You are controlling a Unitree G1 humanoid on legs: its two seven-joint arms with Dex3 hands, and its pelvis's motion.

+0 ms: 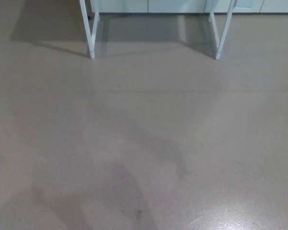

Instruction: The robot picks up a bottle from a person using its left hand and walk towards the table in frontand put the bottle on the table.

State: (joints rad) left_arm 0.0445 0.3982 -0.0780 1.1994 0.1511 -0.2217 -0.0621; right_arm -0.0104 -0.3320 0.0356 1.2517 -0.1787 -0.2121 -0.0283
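Neither hand shows in the head view, and no bottle and no person appear. Only the white legs of a table, front and back on the left and the right, stand at the top of the picture. The tabletop is out of the frame.
Grey-beige floor fills nearly the whole view, with soft shadows across its lower left and a bright glare at the bottom right. A pale wall base or cabinet front runs behind the table legs.
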